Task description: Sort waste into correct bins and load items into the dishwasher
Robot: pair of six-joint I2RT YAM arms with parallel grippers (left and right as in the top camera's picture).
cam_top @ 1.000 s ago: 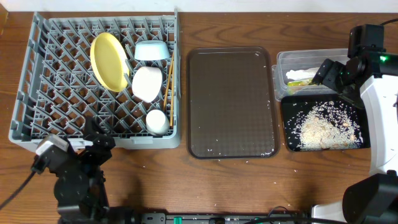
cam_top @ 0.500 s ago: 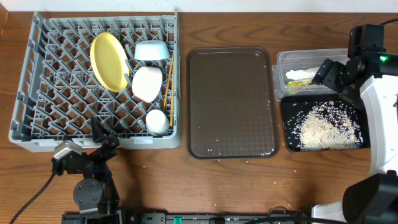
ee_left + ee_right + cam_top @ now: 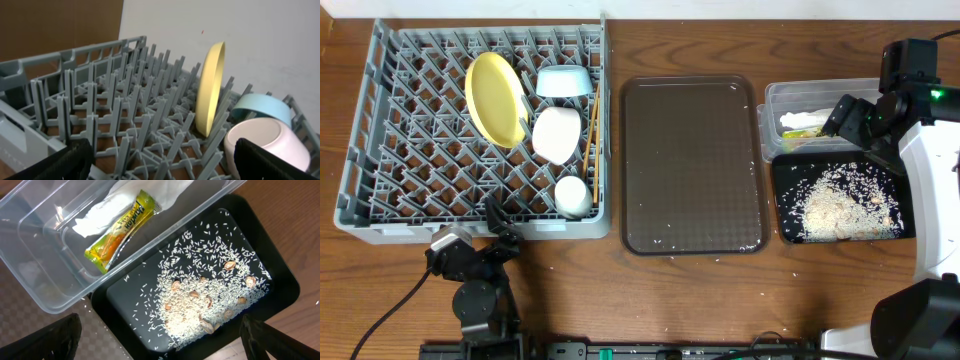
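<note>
— Left wrist: my left gripper (image 3: 167, 165) is spread wide and empty at the near wall of the dish rack (image 3: 90, 105). The yellow plate (image 3: 210, 90) stands upright beyond it.
— And the right?
— My right gripper (image 3: 165, 342) gapes wide, holding nothing. It hangs over the snack wrapper (image 3: 120, 230) in the clear tub (image 3: 40, 280) and the rice scraps (image 3: 200, 295) in the black tray (image 3: 280, 280).

You look down on a dark-brown wooden table (image 3: 720, 300), its grain running side to side under soft, even light that throws only faint shadows. A thin pale strip (image 3: 770, 8) borders the table's far edge. In your left wrist view a plain off-white wall (image 3: 260, 40) fills the background, marked by one tiny red speck, with a brown panel (image 3: 60, 25) at upper left.
</note>
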